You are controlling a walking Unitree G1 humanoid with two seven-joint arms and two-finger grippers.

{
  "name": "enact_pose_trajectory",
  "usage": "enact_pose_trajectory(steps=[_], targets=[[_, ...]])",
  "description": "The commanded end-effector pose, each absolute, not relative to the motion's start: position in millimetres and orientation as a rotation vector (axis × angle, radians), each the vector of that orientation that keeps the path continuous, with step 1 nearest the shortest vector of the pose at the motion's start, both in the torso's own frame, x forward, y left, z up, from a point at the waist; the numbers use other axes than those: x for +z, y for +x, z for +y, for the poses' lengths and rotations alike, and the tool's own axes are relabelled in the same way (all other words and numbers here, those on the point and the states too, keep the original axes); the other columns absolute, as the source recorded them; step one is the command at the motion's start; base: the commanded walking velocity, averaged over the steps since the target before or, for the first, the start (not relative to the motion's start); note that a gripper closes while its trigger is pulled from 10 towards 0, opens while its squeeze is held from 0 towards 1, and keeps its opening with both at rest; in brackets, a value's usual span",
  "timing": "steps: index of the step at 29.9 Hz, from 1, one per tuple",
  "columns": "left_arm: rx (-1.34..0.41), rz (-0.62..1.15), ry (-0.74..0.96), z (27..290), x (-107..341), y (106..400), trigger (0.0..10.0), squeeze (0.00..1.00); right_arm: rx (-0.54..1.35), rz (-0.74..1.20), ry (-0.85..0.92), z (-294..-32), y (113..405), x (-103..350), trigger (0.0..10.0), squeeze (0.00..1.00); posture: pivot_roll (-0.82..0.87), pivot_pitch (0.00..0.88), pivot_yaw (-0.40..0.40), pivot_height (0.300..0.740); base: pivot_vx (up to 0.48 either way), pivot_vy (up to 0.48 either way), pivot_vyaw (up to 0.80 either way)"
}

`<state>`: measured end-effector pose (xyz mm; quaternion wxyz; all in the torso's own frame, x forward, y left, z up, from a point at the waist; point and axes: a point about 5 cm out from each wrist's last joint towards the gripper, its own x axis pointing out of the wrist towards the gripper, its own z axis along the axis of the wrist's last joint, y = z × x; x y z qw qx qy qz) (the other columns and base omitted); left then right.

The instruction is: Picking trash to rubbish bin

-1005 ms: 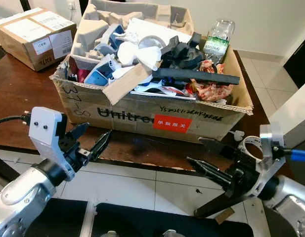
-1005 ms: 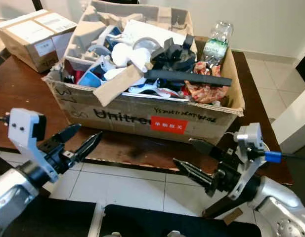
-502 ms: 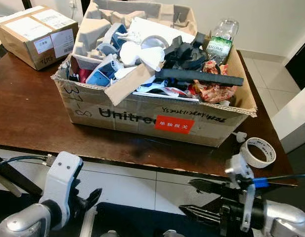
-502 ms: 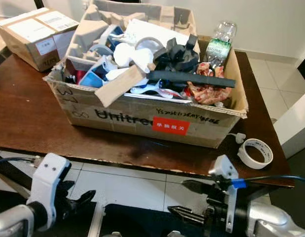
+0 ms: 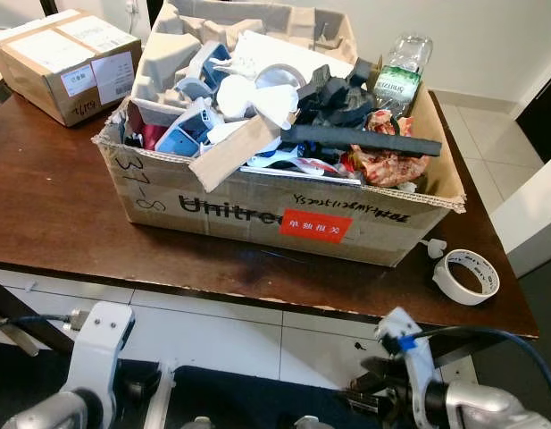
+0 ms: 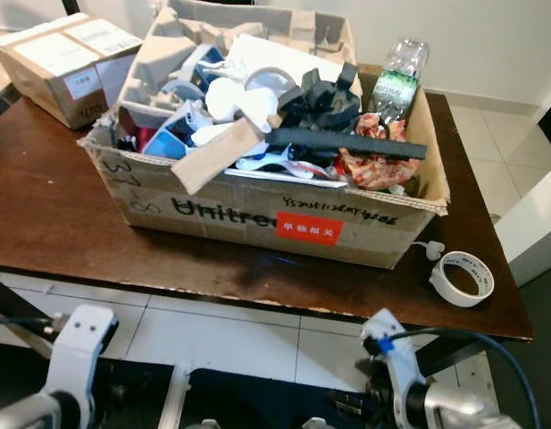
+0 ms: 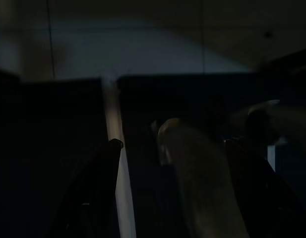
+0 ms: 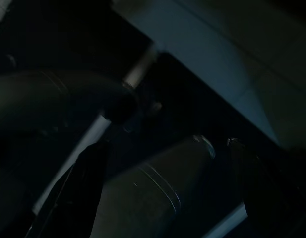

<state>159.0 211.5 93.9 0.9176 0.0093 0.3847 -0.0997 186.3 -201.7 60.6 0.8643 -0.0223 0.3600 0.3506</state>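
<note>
Box (image 5: 257, 192) of trash, heaped above its rim, on counter (image 5: 52, 223), beyond and above both tools. Left tool (image 7: 167, 188) and right tool (image 8: 162, 188) low over tiled floor (image 5: 212, 326) below the counter edge, fingers spread wide, holding nothing. Tape roll (image 5: 466, 276) near the counter's right edge, ahead of the right tool.

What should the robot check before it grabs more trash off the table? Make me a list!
1. Box of trash sits steady on the table: ok.
2. Tape roll lies loose on the table beside the box, free to pick: ok.
3. Bottle at the box's far corner stands upright: ok.
4. Left hand open and empty: ok.
5. Right hand open and empty: ok.
6. Both hands raised to table height: not ok, they hang low.
</note>
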Motion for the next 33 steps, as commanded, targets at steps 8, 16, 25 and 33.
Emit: enact_pose_trajectory(steps=[8,16,25,33], targets=[[-0.125,0.931,0.020,221,55,153,10.0,0.00,0.576,0.935,-0.045,-208,177,22,10.0,0.00,0.15,0.175,-0.055,0.740,0.000,0.000,0.00],[-0.124,0.988,0.132,224,16,153,10.0,0.00,0.456,1.015,-0.092,-214,173,-12,10.0,0.00,0.15,0.177,-0.056,0.740,0.000,0.000,0.00],[-0.121,0.972,0.188,229,-15,169,10.0,0.00,0.302,1.085,-0.054,-213,175,-43,10.0,0.00,0.16,0.175,-0.063,0.740,0.000,0.000,0.00],[-0.108,0.964,0.216,226,-43,179,10.0,0.00,0.189,1.101,-0.029,-204,179,-65,10.0,0.00,0.15,0.142,-0.070,0.740,0.000,0.000,0.00]])
